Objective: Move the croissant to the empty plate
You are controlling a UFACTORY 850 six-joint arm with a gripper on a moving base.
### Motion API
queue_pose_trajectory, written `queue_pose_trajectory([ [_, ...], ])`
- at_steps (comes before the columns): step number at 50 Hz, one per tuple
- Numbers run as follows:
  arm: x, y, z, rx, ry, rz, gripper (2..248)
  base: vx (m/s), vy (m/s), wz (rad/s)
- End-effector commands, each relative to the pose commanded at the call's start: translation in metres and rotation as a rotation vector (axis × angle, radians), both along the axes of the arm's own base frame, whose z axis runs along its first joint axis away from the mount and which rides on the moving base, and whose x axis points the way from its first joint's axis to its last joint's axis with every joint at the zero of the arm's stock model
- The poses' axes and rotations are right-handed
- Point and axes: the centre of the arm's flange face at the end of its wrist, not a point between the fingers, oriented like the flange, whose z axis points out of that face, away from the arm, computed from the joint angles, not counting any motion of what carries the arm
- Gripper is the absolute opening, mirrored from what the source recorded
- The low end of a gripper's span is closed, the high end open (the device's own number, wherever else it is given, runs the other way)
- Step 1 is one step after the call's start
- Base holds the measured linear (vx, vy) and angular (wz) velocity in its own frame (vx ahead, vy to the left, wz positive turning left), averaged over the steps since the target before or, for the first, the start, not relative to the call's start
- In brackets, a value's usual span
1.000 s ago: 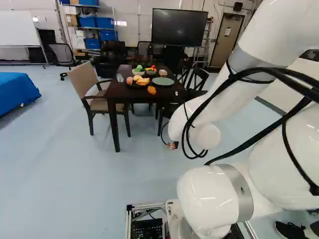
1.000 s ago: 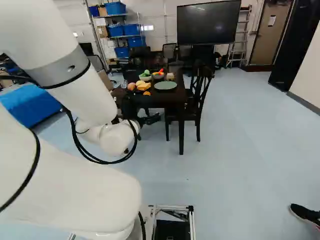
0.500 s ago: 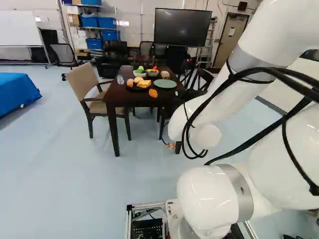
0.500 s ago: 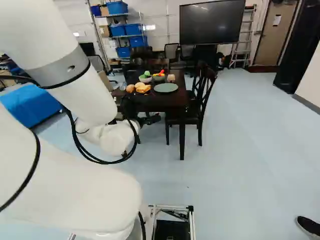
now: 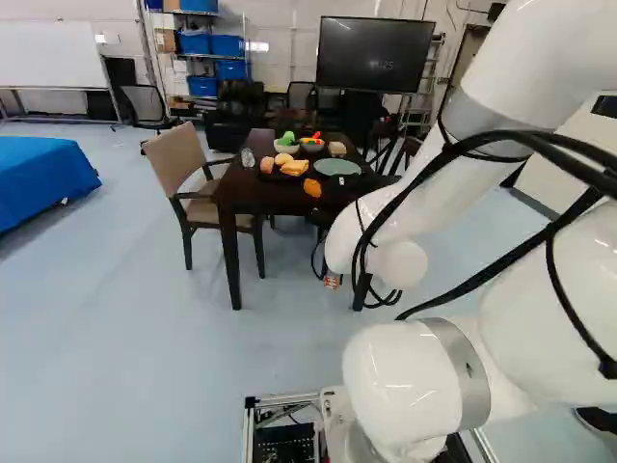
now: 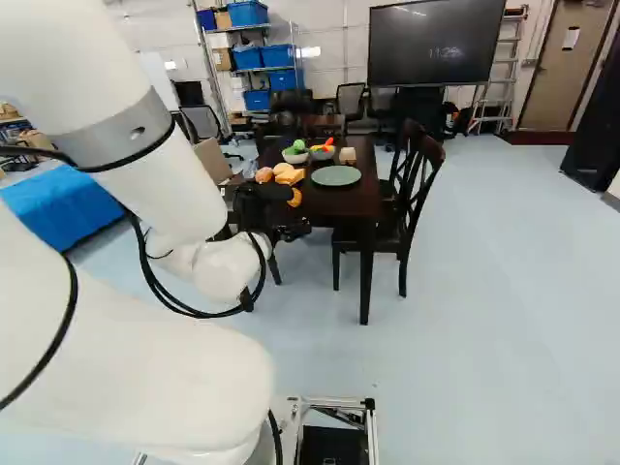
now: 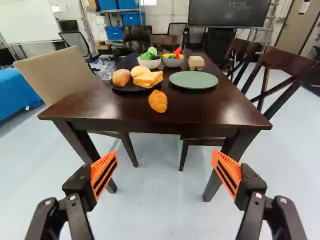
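1. Nearest is the white arm [image 5: 415, 193], its black gripper [image 6: 294, 221] short of the table's near edge. The gripper's two orange-padded fingers stand wide apart with nothing between them.
2. The dark wooden table [image 7: 225, 112] stands ahead of the gripper. A beige chair [image 5: 174, 159] is at its left side, and dark wooden chairs [image 6: 417, 184] are at its right.
3. The croissant [image 7: 158, 101] lies on the tabletop close to the near edge, just on the near side of the black plate, and left of and nearer than the green plate.
4. Farther in on the left, the black plate [image 7: 128, 89] holds a round bun [image 7: 121, 77], a second roll [image 7: 139, 71] and a sandwich [image 7: 148, 78]. A clear, glassy item [image 7: 106, 71] stands at its left.
5. The green plate [image 7: 194, 80] is to the right, bare and flat on the table.
6. Beyond the plates, left to right, are a white bowl [image 7: 150, 64] with green food, a grey bowl [image 7: 172, 62] with red and yellow food, and a small beige block [image 7: 196, 62].
7. At the far wall, a shelf with blue bins [image 5: 228, 45] is left of a large dark screen [image 5: 374, 53].
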Motion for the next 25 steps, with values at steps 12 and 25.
queue_pose_trajectory([
  [12,0.0,0.0,0.0,0.0,0.0,0.0,247,0.141,0.017,0.071],
  [25,0.0,0.0,0.0,0.0,0.0,0.0,247,0.146,0.003,0.005],
])
